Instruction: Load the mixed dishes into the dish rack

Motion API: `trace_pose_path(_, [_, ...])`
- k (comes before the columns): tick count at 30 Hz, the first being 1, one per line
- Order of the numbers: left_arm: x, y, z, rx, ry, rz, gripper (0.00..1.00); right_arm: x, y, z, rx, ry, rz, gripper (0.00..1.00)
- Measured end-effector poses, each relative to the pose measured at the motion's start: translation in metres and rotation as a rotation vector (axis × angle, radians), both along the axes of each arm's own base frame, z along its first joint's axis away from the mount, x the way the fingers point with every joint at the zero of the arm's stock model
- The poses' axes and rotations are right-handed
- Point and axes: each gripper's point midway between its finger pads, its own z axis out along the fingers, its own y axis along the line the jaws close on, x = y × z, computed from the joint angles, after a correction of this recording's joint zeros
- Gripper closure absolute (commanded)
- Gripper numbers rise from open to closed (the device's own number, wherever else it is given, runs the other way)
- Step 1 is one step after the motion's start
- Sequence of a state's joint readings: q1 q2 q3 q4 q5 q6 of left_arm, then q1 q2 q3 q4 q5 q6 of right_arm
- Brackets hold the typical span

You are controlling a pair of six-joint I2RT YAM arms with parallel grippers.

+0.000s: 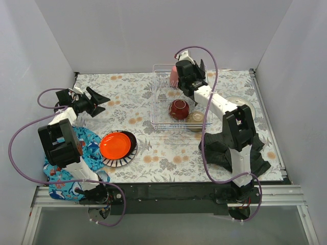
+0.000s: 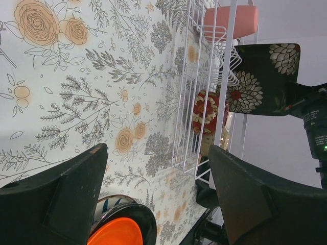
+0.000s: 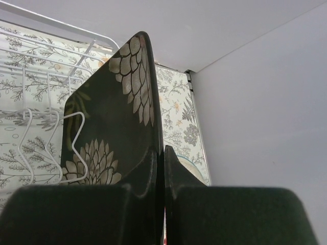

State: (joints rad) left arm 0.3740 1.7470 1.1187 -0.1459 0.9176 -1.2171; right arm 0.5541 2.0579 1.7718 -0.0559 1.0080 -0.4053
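Observation:
My right gripper [image 1: 187,77] [image 3: 164,166] is shut on the rim of a black plate with pale flowers [image 3: 110,127], held on edge over the back of the white wire dish rack [image 1: 161,97]. The plate also shows in the left wrist view [image 2: 263,76]. In the rack are a pink cup [image 1: 173,75], a red bowl [image 1: 179,108] and a tan-bottomed bowl [image 1: 194,120]. An orange plate [image 1: 114,145] lies on a black plate [image 1: 132,139] and a striped white plate [image 1: 118,163]. My left gripper [image 1: 98,102] [image 2: 158,204] is open and empty, left of the rack.
A blue patterned cloth [image 1: 87,153] lies at the front left under the left arm. A black cloth [image 1: 222,153] lies at the front right. A white plate [image 1: 239,101] sits right of the rack, partly behind the right arm. Grey walls enclose the table.

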Motion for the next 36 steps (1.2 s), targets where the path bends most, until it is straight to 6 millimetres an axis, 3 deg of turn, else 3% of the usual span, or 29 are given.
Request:
trace_pose_path(8, [-0.003,-0.002,-0.004,-0.007,0.007,-0.002,0.20,0.008,0.001,0.009,-0.026,-0.034,0.006,0.98])
trace_pose_path(10, [-0.005,-0.003,-0.007,-0.012,0.016,-0.003,0.20,0.012,0.002,0.008,-0.034,-0.036,0.008,0.88])
trace_pose_path(11, [-0.006,-0.003,-0.009,-0.013,0.020,-0.003,0.20,0.013,0.003,0.007,-0.036,-0.037,0.008,0.79])
trace_pose_path(17, [-0.006,-0.003,-0.008,-0.014,0.018,-0.004,0.20,0.017,0.007,0.008,-0.006,-0.064,0.017,0.54])
trace_pose_path(22, [-0.006,-0.003,-0.008,-0.013,0.017,-0.005,0.19,0.020,0.008,0.018,0.029,-0.099,0.012,0.42])
trace_pose_path(26, [-0.009,-0.002,-0.011,0.014,0.013,-0.023,0.19,0.019,0.015,0.026,0.077,-0.090,0.046,0.11])
trace_pose_path(28, [-0.011,-0.001,-0.012,0.048,0.003,-0.048,0.21,0.017,0.024,0.032,0.122,-0.066,0.102,0.02])
trace_pose_path(31, [-0.014,0.005,-0.012,0.126,-0.020,-0.100,0.23,0.004,0.046,0.044,0.217,0.001,0.246,0.02])
trace_pose_path(36, [-0.027,0.012,-0.016,0.278,-0.045,-0.228,0.27,-0.049,0.076,0.069,0.379,0.096,0.489,0.02])
